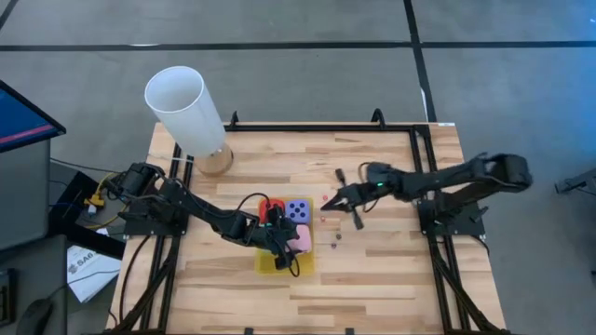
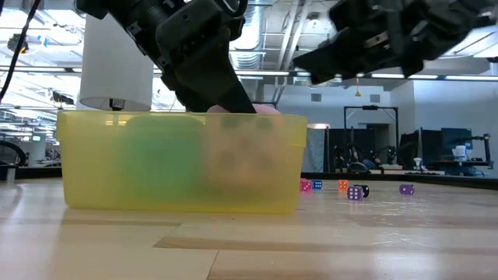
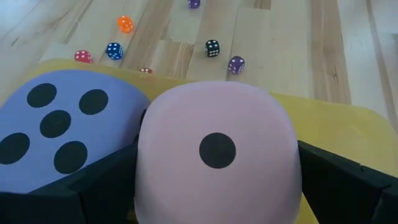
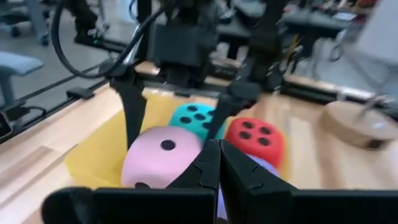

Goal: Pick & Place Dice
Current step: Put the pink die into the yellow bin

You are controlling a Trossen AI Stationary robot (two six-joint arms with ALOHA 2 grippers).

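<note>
The yellow tray (image 1: 270, 265) sits at the table's near middle with the big dice in it. The pink die (image 3: 217, 149) shows one pip on top. Beside it are the purple die (image 3: 56, 124), the red die (image 4: 255, 138) and the cyan die (image 4: 194, 117). My left gripper (image 3: 217, 186) reaches into the tray (image 4: 99, 155) with its fingers on either side of the pink die (image 1: 301, 240). My right gripper (image 1: 333, 199) hangs shut and empty above the table, right of the tray, pointing at it. My left gripper has the pink die between its two fingers, which lie against two opposite sides (image 3: 293, 168) of it. The fingers (image 4: 134, 121) slant down from the table's left. The die is upright, one pip up, down in the tray next to the purple die.
Several tiny dice lie on the wood right of the tray, among them an orange one (image 3: 125, 23), a blue one (image 3: 114, 51) and a black one (image 3: 212, 48). A tall white cylinder (image 1: 186, 112) on a wooden base stands at the far left.
</note>
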